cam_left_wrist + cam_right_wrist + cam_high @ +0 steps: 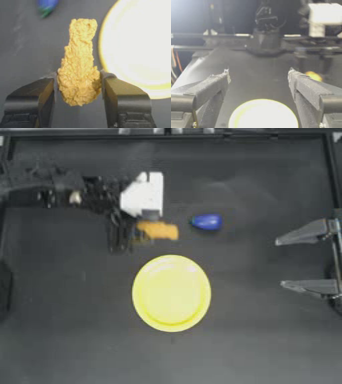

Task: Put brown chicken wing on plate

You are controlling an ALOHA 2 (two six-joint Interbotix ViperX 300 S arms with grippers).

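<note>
The brown chicken wing [80,67], a lumpy orange-brown piece, is clamped at its thick end between the two dark fingers of my left gripper [79,83]. From above, the brown chicken wing [158,230] shows just below the left arm's white wrist, slightly beyond the plate's far rim. The yellow plate [172,293] lies in the middle of the table, and the plate [140,47] is beside the wing in the left wrist view. My right gripper [288,264] waits open at the right edge, and the right gripper [258,77] looks over the plate [263,115].
A small blue rounded object [207,221] lies just right of the wing, and this blue object [46,7] shows beyond the wing's tip in the left wrist view. A raised frame borders the table at the far side.
</note>
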